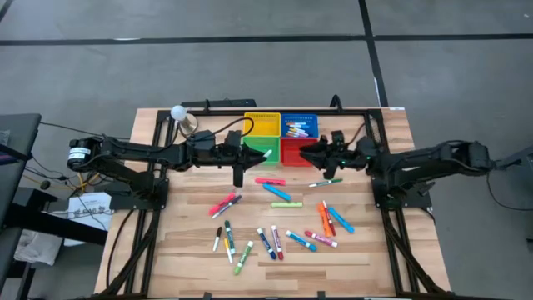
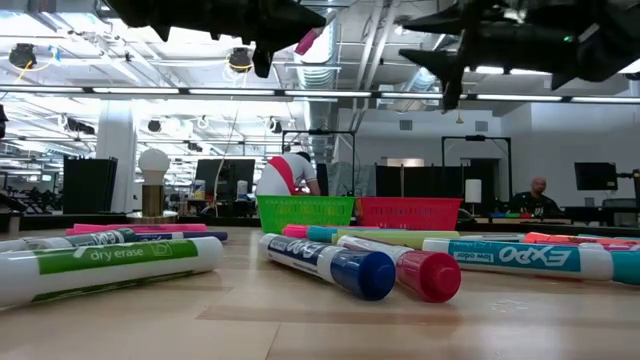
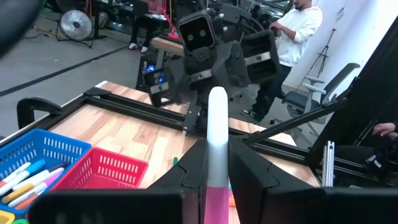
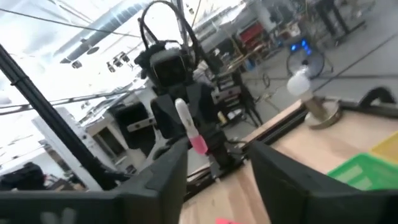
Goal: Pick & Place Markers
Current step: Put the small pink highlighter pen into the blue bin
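your left tool (image 3: 214, 177) is clamping a pink-and-white marker (image 3: 216, 134) at its pink end, up over the baskets; it is probably light, stiff and slick, so mid-barrel grips suit best. your right tool (image 4: 217, 165) is moving, opening and empty. the blue basket (image 1: 300, 126) is holding markers; the red basket (image 3: 106, 171) looks bare.

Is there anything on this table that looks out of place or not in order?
Many markers lie scattered at all angles on the table; only the blue basket holds some. The left gripper holds a pink-and-white marker upright. Nothing looks damaged.
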`<action>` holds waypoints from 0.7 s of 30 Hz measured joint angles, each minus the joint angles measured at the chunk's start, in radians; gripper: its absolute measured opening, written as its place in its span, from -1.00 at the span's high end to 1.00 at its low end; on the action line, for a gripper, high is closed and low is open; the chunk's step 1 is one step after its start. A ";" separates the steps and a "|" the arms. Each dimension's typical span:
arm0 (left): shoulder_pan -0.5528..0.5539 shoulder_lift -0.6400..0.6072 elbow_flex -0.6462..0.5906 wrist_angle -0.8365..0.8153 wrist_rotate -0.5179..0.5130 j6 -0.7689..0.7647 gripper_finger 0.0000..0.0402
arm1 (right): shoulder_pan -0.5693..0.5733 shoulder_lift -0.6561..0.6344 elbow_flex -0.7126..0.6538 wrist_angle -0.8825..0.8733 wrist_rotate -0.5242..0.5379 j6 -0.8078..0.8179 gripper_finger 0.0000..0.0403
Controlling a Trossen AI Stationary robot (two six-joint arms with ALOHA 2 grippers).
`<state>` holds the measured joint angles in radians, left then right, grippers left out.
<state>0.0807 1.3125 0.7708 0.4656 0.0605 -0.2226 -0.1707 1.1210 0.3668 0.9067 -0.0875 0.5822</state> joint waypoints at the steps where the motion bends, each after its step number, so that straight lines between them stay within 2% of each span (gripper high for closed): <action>1: 0.000 0.000 0.000 0.000 0.000 0.000 0.74 | 0.000 0.026 0.013 0.012 -0.013 0.009 0.09; 5: 0.000 0.000 0.000 0.000 0.000 0.000 0.74 | 0.001 0.125 0.105 0.024 -0.053 0.010 -0.17; 8: 0.000 0.000 0.000 -0.001 0.000 0.000 0.74 | 0.000 0.191 0.185 0.022 -0.053 -0.037 -0.28; 14: 0.000 0.000 0.000 -0.009 -0.007 0.000 0.74 | 0.000 0.280 0.322 -0.025 -0.055 -0.144 -0.31; 21: 0.000 0.000 0.000 -0.009 -0.015 0.000 0.73 | 0.008 0.356 0.403 -0.088 -0.082 -0.147 -0.31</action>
<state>0.0807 1.3125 0.7708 0.4564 0.0452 -0.2222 -0.1632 1.4770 0.7701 0.8192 -0.1692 0.4355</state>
